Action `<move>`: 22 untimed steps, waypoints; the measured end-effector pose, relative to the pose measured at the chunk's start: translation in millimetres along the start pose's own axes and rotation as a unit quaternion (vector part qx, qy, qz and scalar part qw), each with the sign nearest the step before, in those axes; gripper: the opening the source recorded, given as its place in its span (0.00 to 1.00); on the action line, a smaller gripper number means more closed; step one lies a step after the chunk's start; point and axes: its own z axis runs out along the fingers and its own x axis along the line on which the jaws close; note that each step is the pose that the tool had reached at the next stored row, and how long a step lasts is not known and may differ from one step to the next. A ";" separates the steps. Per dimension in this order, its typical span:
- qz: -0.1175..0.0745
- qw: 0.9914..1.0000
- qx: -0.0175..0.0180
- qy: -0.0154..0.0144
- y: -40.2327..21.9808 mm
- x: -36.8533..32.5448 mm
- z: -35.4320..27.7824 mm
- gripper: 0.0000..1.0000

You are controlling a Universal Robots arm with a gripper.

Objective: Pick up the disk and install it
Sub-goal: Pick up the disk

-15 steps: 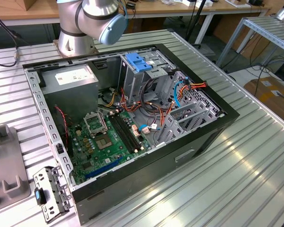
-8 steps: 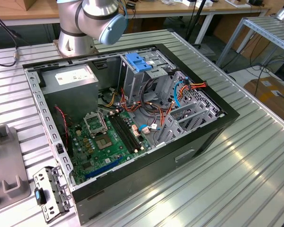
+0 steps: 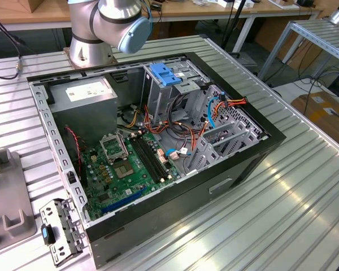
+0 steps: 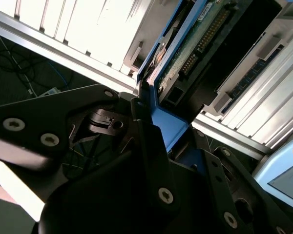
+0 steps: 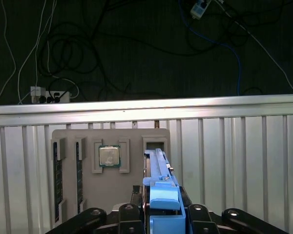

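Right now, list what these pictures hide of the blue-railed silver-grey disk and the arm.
1. Blue-railed silver-grey metal disk: one broad face turned away in both wrist views; black gripper covers its near end in the first wrist view.
2. Grey arm: cut off by the exterior view's top edge.

Bright even light, blown-out glare on table slats (image 4: pixel 83 29), dim floor (image 5: pixel 136 48) beyond

Robotics lab: aluminium-profile table (image 3: pixel 305 186), open computer case (image 3: pixel 158 217).

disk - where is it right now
In the first wrist view the disk is held on edge in the gripper, over the grey tray, beside its processor chip.
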 end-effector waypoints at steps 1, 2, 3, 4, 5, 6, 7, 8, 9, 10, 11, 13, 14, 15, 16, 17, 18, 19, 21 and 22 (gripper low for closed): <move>0.000 1.000 0.000 0.000 0.0 0.0 -0.2 0.37; 0.000 1.000 0.000 0.000 0.0 0.0 -0.4 0.37; 0.000 1.000 0.000 0.000 0.0 0.0 -0.6 0.37; 0.000 1.000 0.000 0.000 0.0 0.0 -0.7 0.37; 0.000 1.000 0.000 0.000 0.0 0.0 -0.9 0.37; 0.000 1.000 0.000 0.000 0.0 0.0 -1.2 0.37; 0.000 1.000 0.000 0.000 0.0 0.0 -1.3 0.37; 0.000 1.000 0.000 0.000 -0.1 0.0 -1.4 0.37; 0.000 1.000 0.000 0.000 0.0 0.0 -1.5 0.37; 0.000 1.000 0.000 0.000 0.0 0.0 -1.5 0.37; 0.000 1.000 0.000 0.000 -0.1 0.0 -3.0 0.37; 0.000 1.000 0.000 0.000 -0.4 -0.1 -6.7 0.37; 0.000 1.000 0.000 0.000 -0.4 -0.1 -7.2 0.37; 0.000 1.000 0.000 0.000 -0.4 -0.1 -7.5 0.37; 0.000 1.000 0.000 0.000 -0.4 -0.1 -7.7 0.37; 0.000 1.000 0.000 0.000 -0.4 -0.1 -7.9 0.37; 0.000 1.000 0.000 0.000 -0.4 -0.1 -8.4 0.37; 0.000 1.000 0.000 0.000 -0.4 -0.1 -8.7 0.37; 0.000 1.000 0.000 0.000 -0.4 -0.1 -9.3 0.37; 0.000 1.000 0.000 0.000 -0.4 -0.1 -9.7 0.37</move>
